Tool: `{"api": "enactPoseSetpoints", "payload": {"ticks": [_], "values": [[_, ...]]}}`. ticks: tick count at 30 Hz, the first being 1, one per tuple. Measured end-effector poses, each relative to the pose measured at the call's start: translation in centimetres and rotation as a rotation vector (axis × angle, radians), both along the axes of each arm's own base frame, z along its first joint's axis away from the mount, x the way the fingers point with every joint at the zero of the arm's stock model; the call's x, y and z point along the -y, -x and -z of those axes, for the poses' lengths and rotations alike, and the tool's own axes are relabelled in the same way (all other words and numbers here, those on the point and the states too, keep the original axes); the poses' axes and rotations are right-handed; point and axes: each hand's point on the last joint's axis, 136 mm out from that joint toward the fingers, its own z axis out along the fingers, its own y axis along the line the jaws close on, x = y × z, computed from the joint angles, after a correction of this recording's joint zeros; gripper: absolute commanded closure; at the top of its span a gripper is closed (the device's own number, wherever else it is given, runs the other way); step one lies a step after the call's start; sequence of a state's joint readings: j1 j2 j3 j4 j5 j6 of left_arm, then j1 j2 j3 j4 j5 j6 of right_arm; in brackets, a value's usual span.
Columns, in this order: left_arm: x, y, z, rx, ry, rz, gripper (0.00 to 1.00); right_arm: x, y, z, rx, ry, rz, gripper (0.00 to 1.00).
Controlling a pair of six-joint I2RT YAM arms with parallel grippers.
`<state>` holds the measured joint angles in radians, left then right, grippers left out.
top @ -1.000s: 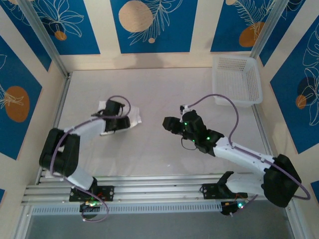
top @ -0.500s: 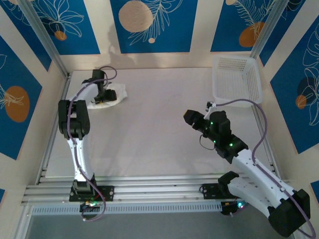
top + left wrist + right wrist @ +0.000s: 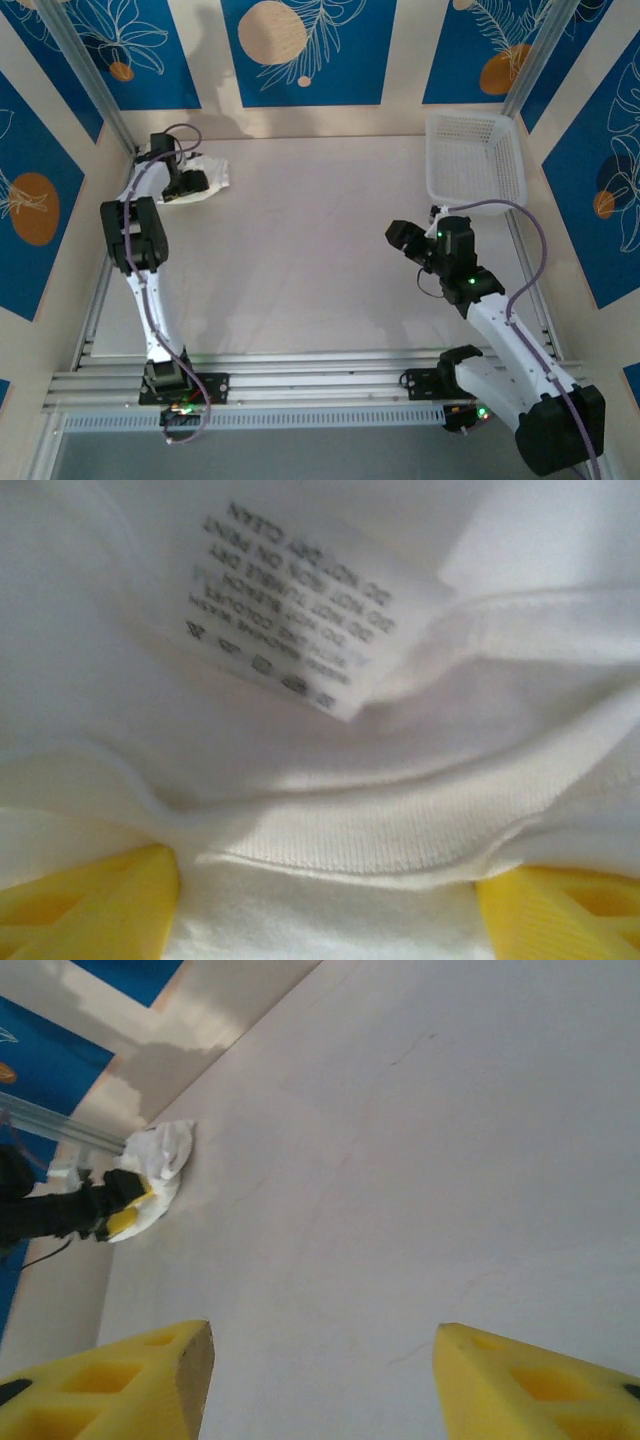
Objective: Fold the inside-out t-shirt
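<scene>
On the pale worktop (image 3: 320, 260) the bunched t-shirt (image 3: 212, 172) lies in the far left corner, between the left gripper's (image 3: 325, 905) parted fingers, while the right gripper (image 3: 320, 1360), open and empty, is well apart.

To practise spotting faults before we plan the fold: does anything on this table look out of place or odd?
Yes: the t-shirt lies crumpled in a small heap at the table's far-left corner, under the left gripper, not spread flat. Its care label faces out, as on an inside-out garment.
</scene>
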<state>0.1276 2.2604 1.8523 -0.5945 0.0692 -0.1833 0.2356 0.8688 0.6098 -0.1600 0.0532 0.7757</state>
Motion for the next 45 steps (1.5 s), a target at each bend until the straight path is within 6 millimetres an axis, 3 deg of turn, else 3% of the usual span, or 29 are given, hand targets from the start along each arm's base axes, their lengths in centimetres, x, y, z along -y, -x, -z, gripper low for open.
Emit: {"api": "enactPoseSetpoints", "payload": {"ticks": [3, 5, 8, 11, 14, 16, 18, 20, 22, 25, 27, 31, 34, 45], "values": [[2.8, 3.6, -3.3, 0.072, 0.064, 0.004, 0.01, 1.6, -0.2, 0.0, 0.006, 0.061, 0.006, 0.19], [4.9, 6.5, -7.6, 0.175, 0.098, 0.024, 0.01, 2.6, -0.3, 0.0, 0.019, 0.125, 0.004, 0.12], [7.2, 10.9, -14.6, 0.401, 0.118, 0.053, 0.01, 4.1, -0.6, 0.5, 0.035, 0.224, 0.030, 0.10], [8.4, 16.1, -18.6, 0.611, 0.090, 0.070, 0.01, 5.9, -1.2, 2.4, 0.063, 0.341, 0.077, 0.10], [8.6, 19.7, -16.9, 0.707, 0.019, 0.085, 0.01, 7.7, -1.6, 6.7, 0.049, 0.463, 0.106, 0.09], [8.4, 20.8, -13.8, 0.667, -0.021, 0.085, 0.01, 8.6, -1.1, 9.7, 0.002, 0.526, 0.104, 0.07], [7.8, 21.1, -11.2, 0.610, -0.057, 0.077, 0.01, 9.0, -0.9, 10.8, -0.009, 0.564, 0.102, 0.06], [6.6, 21.5, -9.0, 0.633, -0.136, 0.059, 0.01, 9.7, -3.6, 10.8, 0.058, 0.595, 0.111, 0.06], [6.1, 21.9, -6.4, 0.623, -0.187, 0.074, 0.01, 10.3, -5.7, 12.2, 0.086, 0.592, 0.115, 0.05], [6.1, 20.9, -3.3, 0.583, -0.236, 0.124, 0.01, 10.2, -6.8, 15.1, 0.080, 0.586, 0.072, 0.01], [6.2, 19.6, -2.0, 0.540, -0.253, 0.152, 0.01, 9.8, -7.1, 14.9, 0.106, 0.583, 0.053, 0.01], [6.3, 16.6, -1.0, 0.597, -0.261, 0.172, 0.01, 9.5, -8.5, 12.4, 0.208, 0.595, 0.084, 0.01], [6.4, 17.1, 0.1, 0.593, -0.254, 0.186, 0.01, 9.5, -8.8, 11.7, 0.234, 0.607, 0.101, 0.01], [7.1, 15.9, -1.7, 0.658, -0.272, 0.223, 0.01, 9.6, -8.9, 11.6, 0.238, 0.613, 0.111, 0.01]]}}
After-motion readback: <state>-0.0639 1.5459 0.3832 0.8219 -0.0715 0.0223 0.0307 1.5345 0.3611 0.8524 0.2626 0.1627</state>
